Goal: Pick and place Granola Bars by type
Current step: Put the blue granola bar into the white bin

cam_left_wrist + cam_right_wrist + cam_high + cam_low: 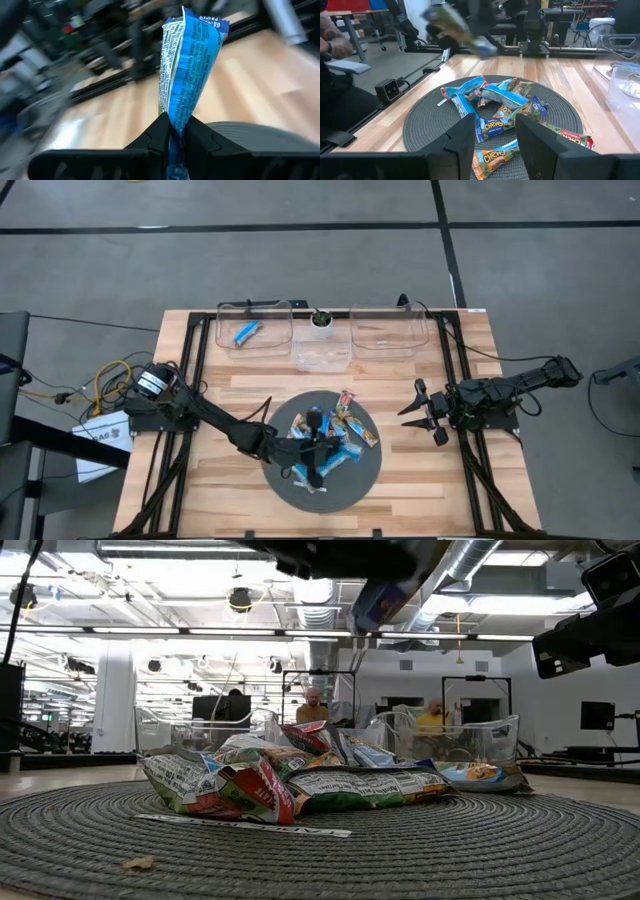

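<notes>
A pile of granola bars [335, 442], blue, blue-and-white and tan, lies on a round grey mat [365, 480] at the table's middle. My left gripper [173, 131] reaches in from the table's left and hangs above the pile, shut on a bright blue bar [187, 65]. The right wrist view shows that bar [455, 27] blurred, high over the mat. Another blue bar [247, 332] lies in the far-left clear bin [228, 340]. My right gripper [425, 412] waits open near the table's right side, facing the pile [500, 107]. My left gripper pinches the blue bar near one end [172, 125] between its two fingers, where the wrapper is squeezed narrow. The fingers come from the table's left, close to level. The rest of the bar sticks out past the fingertips, lifted clear of the pile and mat.
Three clear bins stand along the far edge: left, a smaller middle one [322, 358] and right [390, 332]. A small white pot [321, 321] sits behind the middle bin. Bare wood surrounds the mat. People show in the room beyond the table.
</notes>
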`<state>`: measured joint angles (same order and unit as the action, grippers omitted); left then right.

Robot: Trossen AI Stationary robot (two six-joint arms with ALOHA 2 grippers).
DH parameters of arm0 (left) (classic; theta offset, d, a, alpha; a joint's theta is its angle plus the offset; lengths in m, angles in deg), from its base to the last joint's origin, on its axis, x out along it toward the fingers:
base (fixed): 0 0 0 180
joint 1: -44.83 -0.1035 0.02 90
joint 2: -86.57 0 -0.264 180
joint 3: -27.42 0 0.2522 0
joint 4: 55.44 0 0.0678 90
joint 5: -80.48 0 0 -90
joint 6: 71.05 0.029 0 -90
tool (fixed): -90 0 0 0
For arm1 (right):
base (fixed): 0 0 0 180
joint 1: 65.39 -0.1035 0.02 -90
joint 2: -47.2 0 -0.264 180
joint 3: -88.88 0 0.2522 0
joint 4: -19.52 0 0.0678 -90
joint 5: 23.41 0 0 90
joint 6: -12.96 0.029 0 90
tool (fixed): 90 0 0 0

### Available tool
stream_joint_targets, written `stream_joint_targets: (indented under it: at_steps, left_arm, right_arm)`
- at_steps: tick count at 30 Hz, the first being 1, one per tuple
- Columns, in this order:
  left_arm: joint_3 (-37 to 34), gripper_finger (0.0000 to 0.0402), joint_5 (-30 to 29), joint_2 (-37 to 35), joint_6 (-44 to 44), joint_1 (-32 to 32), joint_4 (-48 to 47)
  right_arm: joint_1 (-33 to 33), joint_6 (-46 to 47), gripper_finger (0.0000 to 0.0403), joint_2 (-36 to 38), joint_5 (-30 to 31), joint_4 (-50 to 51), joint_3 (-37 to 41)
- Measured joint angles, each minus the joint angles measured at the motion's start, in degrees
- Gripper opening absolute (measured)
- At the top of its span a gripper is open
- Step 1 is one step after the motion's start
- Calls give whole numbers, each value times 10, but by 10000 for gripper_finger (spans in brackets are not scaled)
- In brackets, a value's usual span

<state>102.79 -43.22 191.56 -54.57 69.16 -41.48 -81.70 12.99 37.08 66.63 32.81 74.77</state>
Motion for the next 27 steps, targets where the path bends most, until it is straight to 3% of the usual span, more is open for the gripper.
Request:
stream_joint_targets:
  at_steps: [6, 10, 19, 27]
  left_arm:
    - [0, 34, -90, 0, 87, -37, 6]
    - [0, 34, -134, 0, 92, -80, 7]
    - [0, 34, -182, 0, 88, -190, 0]
    - [0, 34, -186, 0, 56, -277, 0]
  right_arm:
    - [0, 0, 133, 0, 0, 0, 0]
    - [0, 0, 134, 0, 0, 0, 0]
    - [0, 0, 134, 0, 0, 0, 0]
    - [0, 0, 134, 0, 0, 0, 0]
